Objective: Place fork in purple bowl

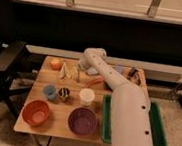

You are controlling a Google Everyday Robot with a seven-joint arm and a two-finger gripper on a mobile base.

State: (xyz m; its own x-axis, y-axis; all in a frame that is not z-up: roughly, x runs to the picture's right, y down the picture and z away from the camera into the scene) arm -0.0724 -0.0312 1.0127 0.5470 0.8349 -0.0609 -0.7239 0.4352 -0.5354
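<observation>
The fork (77, 76) lies at the back of the desk (27, 125), between a pale yellow wedge (67, 70) and a carrot (95, 81). The end effector (81, 66) is right above it, partly open. The purple bowl (82, 121) sits near the front edge.

A purple bowl (82, 122), an orange-red bowl (36, 112), a white cup (86, 96), a green tray (158, 127), a brown wooden tabletop (57, 129); off-white end effector (79, 69) at the tabletop's twelve o'clock.
</observation>
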